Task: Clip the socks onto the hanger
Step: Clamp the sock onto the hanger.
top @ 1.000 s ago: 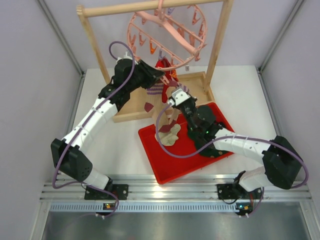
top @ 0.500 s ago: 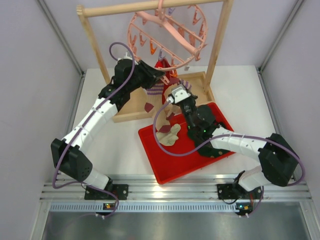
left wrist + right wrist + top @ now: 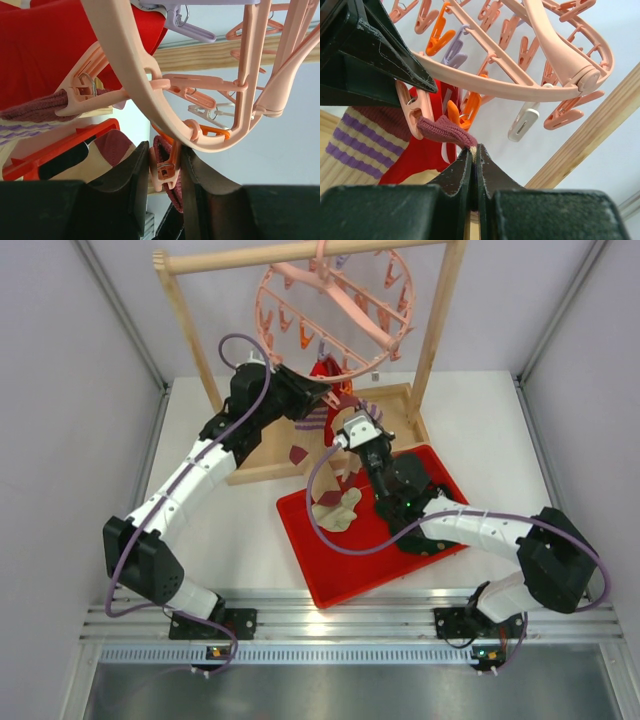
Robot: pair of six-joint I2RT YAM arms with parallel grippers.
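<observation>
Round pink hanger [image 3: 335, 310] hangs tilted above the surface's far edge; a red sock [image 3: 323, 373] and a purple-striped sock [image 3: 314, 421] dangle from its pegs; a tan sock [image 3: 338, 508] lies mid-surface

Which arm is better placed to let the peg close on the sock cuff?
Probably left. The left gripper has the pink peg between its fingers, so easing open would close it. The right gripper is shut on the sock cuff, holding it there.

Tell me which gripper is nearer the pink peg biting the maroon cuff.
Left. The left gripper has its fingers clamped on the peg from both sides. The right gripper is shut on the sock just beside the peg, not touching it.
</observation>
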